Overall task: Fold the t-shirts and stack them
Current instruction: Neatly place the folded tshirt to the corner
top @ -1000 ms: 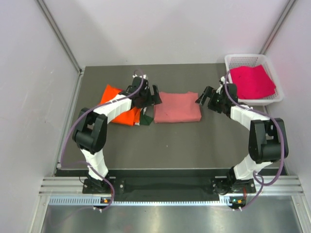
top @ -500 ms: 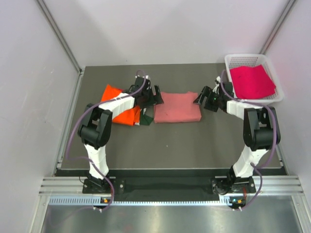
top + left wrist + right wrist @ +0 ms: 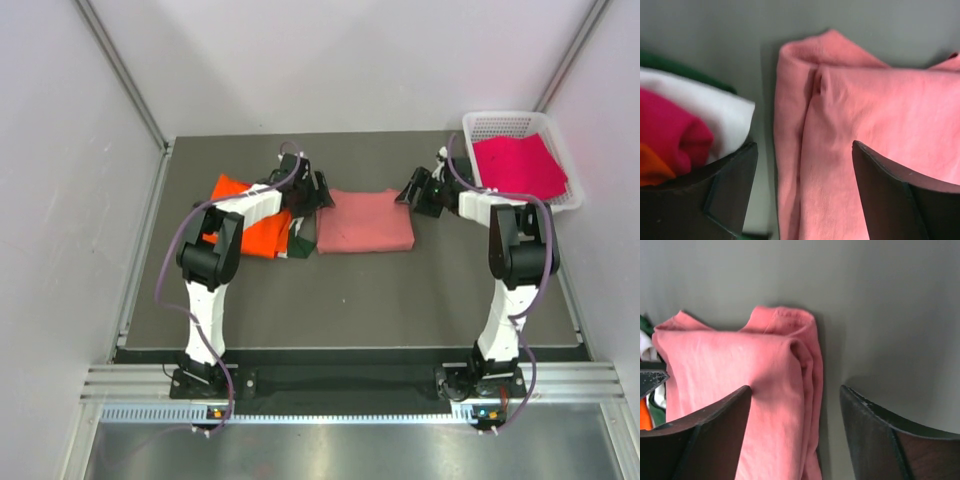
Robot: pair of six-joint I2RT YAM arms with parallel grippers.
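The left pincer (image 3: 316,195) is hovering at the left end of the salmon-pink t-shirt (image 3: 365,221). Its 2 fingers are spread wide and gripping nothing. In the left wrist view the same pincer (image 3: 804,145) is straddling the shirt's folded left edge. The cloth (image 3: 865,125) is running from between the fingers out past the right one, while a strip of the grey table (image 3: 765,75) is showing just inside the left finger (image 3: 725,195). Outside that left finger a bundle of cloth (image 3: 705,107) is lying, white on top with a deep-pink roll and a green edge.

The orange t-shirt (image 3: 255,228) is lying flat on the left pincer's outer side, partly under the left arm.

The right pincer (image 3: 411,190) is hanging at the opposite end of the salmon-pink t-shirt, also opened wide and empty. In the right wrist view its fingertips (image 3: 795,387) are framing the shirt's thick folded corner. The layered edge (image 3: 805,370) is sitting between the 2 fingers, and the rest of the cloth is spreading past the left one (image 3: 705,440). Bare table is lying ahead of the pincer and under the right finger (image 3: 890,440). I cannot tell whether either pincer is touching the cloth.

The magenta t-shirt (image 3: 518,168) is resting in the white mesh basket (image 3: 483,122), off to the right pincer's outer side.
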